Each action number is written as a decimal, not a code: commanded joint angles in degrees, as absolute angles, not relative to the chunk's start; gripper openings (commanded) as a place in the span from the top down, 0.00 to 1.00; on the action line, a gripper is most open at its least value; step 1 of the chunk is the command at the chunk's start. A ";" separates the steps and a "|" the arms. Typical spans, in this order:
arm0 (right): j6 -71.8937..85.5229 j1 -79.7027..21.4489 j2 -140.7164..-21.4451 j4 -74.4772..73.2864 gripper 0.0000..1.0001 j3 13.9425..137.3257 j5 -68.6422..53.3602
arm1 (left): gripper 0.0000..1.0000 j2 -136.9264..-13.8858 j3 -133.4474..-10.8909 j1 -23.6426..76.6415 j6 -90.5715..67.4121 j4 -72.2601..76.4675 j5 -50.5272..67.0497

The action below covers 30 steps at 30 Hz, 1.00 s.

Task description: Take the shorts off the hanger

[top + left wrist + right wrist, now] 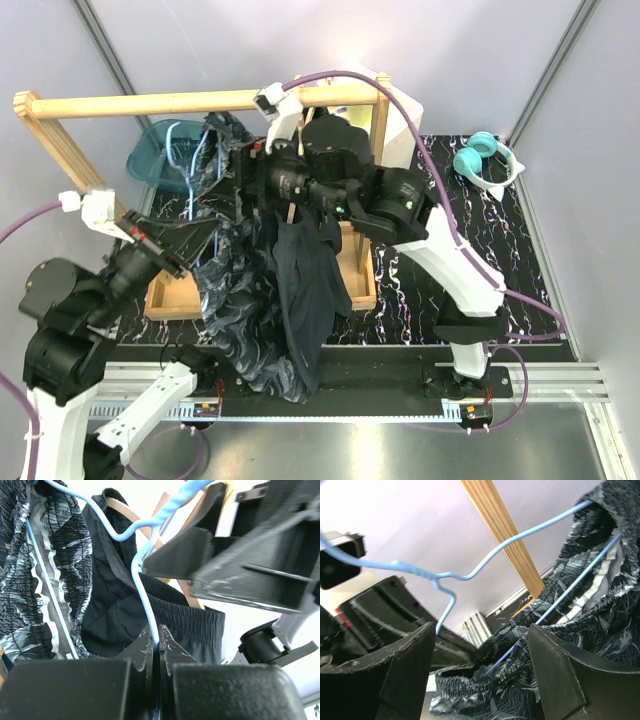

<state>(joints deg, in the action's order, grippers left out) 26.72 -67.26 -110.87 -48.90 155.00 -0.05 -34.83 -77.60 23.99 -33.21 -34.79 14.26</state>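
Note:
The black-and-white patterned shorts (pixel 235 300) hang on a light blue wire hanger (pixel 192 160) held off the wooden rack (pixel 150 102) by my left gripper. My left gripper (pixel 205 235) is shut on the hanger's wire (pixel 142 585), pinched between the jaws (pixel 157 642); the patterned shorts (pixel 20 595) hang beside it. My right gripper (pixel 242 172) is open by the top of the shorts. In the right wrist view, its jaws (pixel 482 630) stand wide apart, with the hanger wire (pixel 485 565) and a bunched part of the shorts (pixel 580 630) between them, gripped by neither.
A dark navy garment (pixel 310 290) hangs on a wooden hanger beside the patterned shorts; it also shows in the left wrist view (pixel 115 605). A teal basket (pixel 158 150) sits back left, a wooden crate (pixel 170 297) under the rack, and teal headphones (pixel 487 160) back right.

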 commanded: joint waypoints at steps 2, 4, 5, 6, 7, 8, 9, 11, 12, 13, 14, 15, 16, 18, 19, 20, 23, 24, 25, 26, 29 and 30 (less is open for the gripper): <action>27.34 -69.08 -113.99 -44.74 0.20 157.50 1.49 | 1.00 -32.17 -75.33 23.82 -35.15 -30.94 7.92; 27.16 -69.34 -114.61 -44.12 0.21 157.67 2.37 | 1.00 -31.47 -74.19 23.82 -35.86 -31.03 6.95; 27.16 -69.61 -115.13 -43.86 0.21 157.68 2.37 | 1.00 -31.38 -73.92 23.73 -36.38 -30.94 6.42; 27.16 -69.61 -115.31 -43.16 0.22 157.68 2.37 | 1.00 -31.29 -73.57 23.82 -36.47 -31.29 6.33; 27.07 -69.78 -115.57 -42.89 0.22 157.68 2.29 | 1.00 -31.20 -73.39 23.73 -36.56 -31.46 6.24; 27.07 -69.87 -115.92 -42.54 0.22 157.68 2.46 | 1.00 -31.03 -72.78 23.73 -36.91 -31.73 5.98; 27.07 -70.22 -116.10 -41.93 0.23 157.68 2.63 | 1.00 -30.94 -72.43 23.73 -37.09 -32.34 5.54; 27.07 -70.40 -116.98 -41.57 0.23 157.67 2.64 | 1.00 -30.67 -72.07 23.82 -37.70 -32.52 5.27; 27.07 -70.57 -117.16 -41.31 0.23 157.68 2.90 | 1.00 -30.59 -71.98 23.82 -37.88 -32.52 5.27; 27.07 -70.58 -117.59 -41.40 0.25 157.85 3.25 | 1.00 -30.59 -71.98 23.82 -38.05 -32.52 5.27; 27.07 -70.58 -118.03 -41.40 0.27 157.76 3.95 | 1.00 -30.50 -72.07 23.82 -38.14 -32.52 5.27; 27.07 -70.66 -118.12 -41.40 0.29 157.85 5.00 | 1.00 -30.50 -72.16 23.73 -38.06 -32.61 5.27; 27.07 -70.58 -118.39 -41.22 0.30 157.76 5.36 | 1.00 -30.41 -72.07 23.73 -38.14 -32.61 5.19; 26.89 -70.66 -118.83 -40.52 0.35 157.76 6.76 | 1.00 -30.24 -71.90 23.73 -38.14 -32.96 5.36; 26.98 -70.66 -119.18 -40.26 0.36 157.85 7.03 | 1.00 -30.15 -71.81 23.73 -38.23 -32.96 5.54; 27.42 -70.66 -119.44 -39.91 0.38 157.76 7.29 | 1.00 -29.97 -71.63 23.73 -38.58 -33.13 5.80; 28.65 -70.66 -120.32 -38.41 0.40 157.94 6.68 | 1.00 -29.62 -71.02 23.73 -39.02 -33.31 5.80; 29.09 -70.75 -120.58 -37.19 0.42 157.94 5.72 | 1.00 -29.45 -70.84 23.73 -38.94 -33.48 5.71; 29.61 -70.66 -121.02 -36.74 0.42 157.94 5.36 | 1.00 -29.36 -70.75 23.82 -38.94 -33.57 5.28; 30.84 -70.66 -121.29 -36.30 0.43 157.94 4.93 | 1.00 -29.36 -70.66 23.82 -38.85 -33.57 5.19; 32.69 -70.75 -122.52 -35.33 0.47 158.73 3.78 | 1.00 -29.62 -70.66 23.73 -38.24 -33.57 5.54; 32.96 -70.75 -122.69 -35.33 0.49 158.90 3.69 | 1.00 -29.88 -70.84 23.73 -38.06 -33.57 5.71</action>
<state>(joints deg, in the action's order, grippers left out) 29.89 -70.19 -121.51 -39.79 155.83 4.84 -30.09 -70.57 23.99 -38.94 -37.85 5.98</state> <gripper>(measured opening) 0.543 0.027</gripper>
